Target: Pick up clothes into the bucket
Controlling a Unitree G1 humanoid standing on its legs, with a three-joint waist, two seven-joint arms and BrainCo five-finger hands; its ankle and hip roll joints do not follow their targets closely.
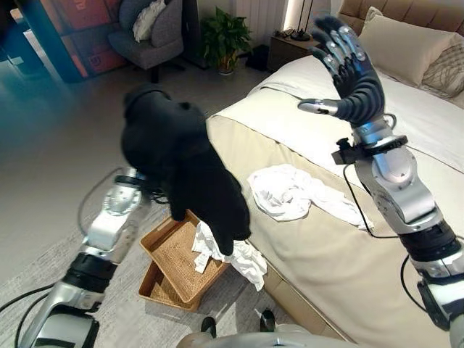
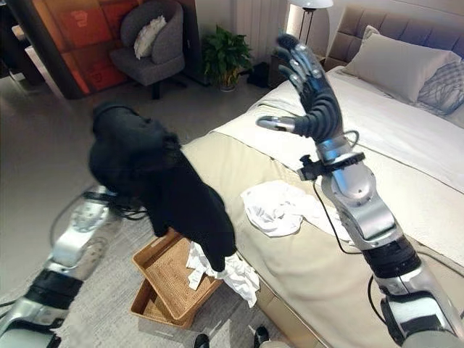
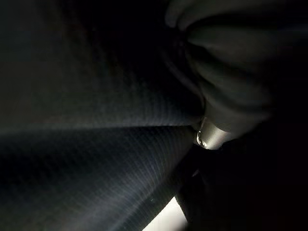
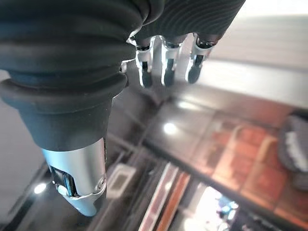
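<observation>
Black garment [image 1: 181, 167] drapes over the left robot hand, can't tell its grip, above the wicker basket [image 1: 174, 254]. Right robot hand [image 1: 355, 72] raised, fingers spread wide, over the bed [image 1: 348, 254].

Matt black cloth garment [image 1: 181, 167]; woven wicker basket [image 1: 174, 257].

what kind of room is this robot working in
Most likely a bedroom: a made bed with pillows against a padded headboard, a nightstand beside it, and a grey armchair with a potted plant across the floor.
</observation>
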